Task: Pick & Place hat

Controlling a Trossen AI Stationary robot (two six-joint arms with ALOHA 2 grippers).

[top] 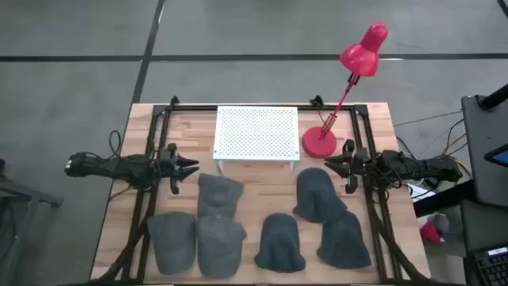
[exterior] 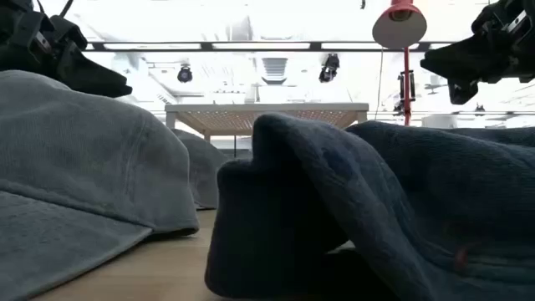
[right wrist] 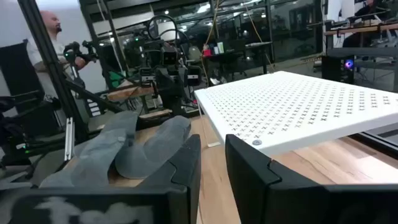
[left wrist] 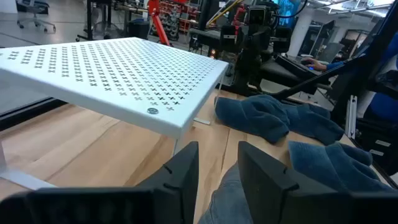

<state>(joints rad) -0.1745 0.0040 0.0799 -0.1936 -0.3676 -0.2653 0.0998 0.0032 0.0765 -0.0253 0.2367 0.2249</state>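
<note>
- Hats, six of them in dark grey-blue, lie across the near half of the wooden table (top: 119,230) in the high view, from about 7 o'clock round to 5 o'clock of the table's centre.
- On the left side sit three caps: one cap (top: 219,193) just in front of the white rack, a second cap (top: 220,245) touching it at its 6 o'clock, and a third cap (top: 172,241) just beside that at 9 o'clock.
- A rounded hat (top: 279,241) lies at 6 o'clock of the table's centre, apart from the caps.
- On the right, one hat (top: 320,195) sits at 4 o'clock of the rack, and another hat (top: 344,240) overlaps it at its 5 o'clock.
- The white perforated rack (top: 256,133) stands at 12 o'clock on the table, with a red desk lamp (top: 320,141) just beside it at 3 o'clock, its shade leaning out past the table's far edge.
- The left gripper (top: 193,166) hovers at 9 o'clock, pointing inward near the rack's front left corner; its jaws stand a narrow gap apart and hold nothing.
- The right gripper (top: 328,164) hovers at 3 o'clock, pointing inward just in front of the lamp's base; its jaws are likewise slightly parted and empty.
- In the right wrist view a person (right wrist: 46,43) stands in the room beyond the table.
</note>
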